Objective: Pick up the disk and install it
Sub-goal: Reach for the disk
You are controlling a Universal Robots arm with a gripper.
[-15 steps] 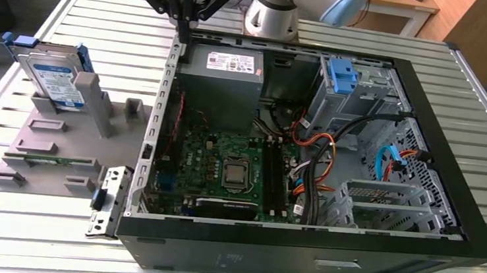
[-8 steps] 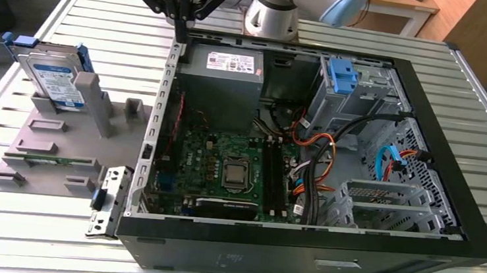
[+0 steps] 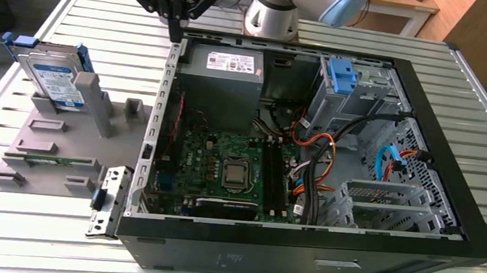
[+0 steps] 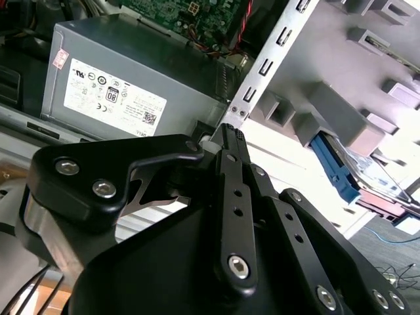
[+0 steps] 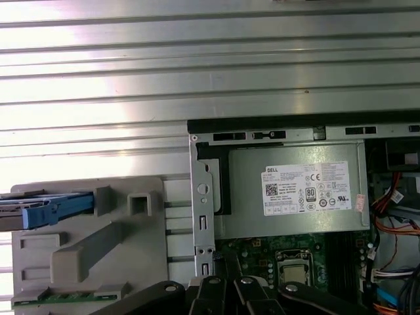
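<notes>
The disk (image 3: 54, 83) is a silver drive with a white-and-blue label in a blue carrier. It stands on edge in a slot of the grey fixture (image 3: 63, 137), at the exterior view's left, outside the computer case. Both wrist views catch its blue carrier (image 4: 338, 167) (image 5: 49, 209). My gripper (image 3: 175, 32) hangs above the case's back left corner, well apart from the disk. Its black fingers (image 4: 231, 141) are pressed together with nothing between them, shut, and their linkages (image 5: 223, 292) show in the first wrist view.
The open computer case (image 3: 452, 168) lies on a slatted metal table (image 3: 5, 235). Inside are a grey power-supply box (image 3: 222, 75), a green motherboard (image 3: 223, 168), cables and a drive bay with a blue latch (image 3: 341, 75). A metal bracket (image 3: 105, 200) lies by the fixture.
</notes>
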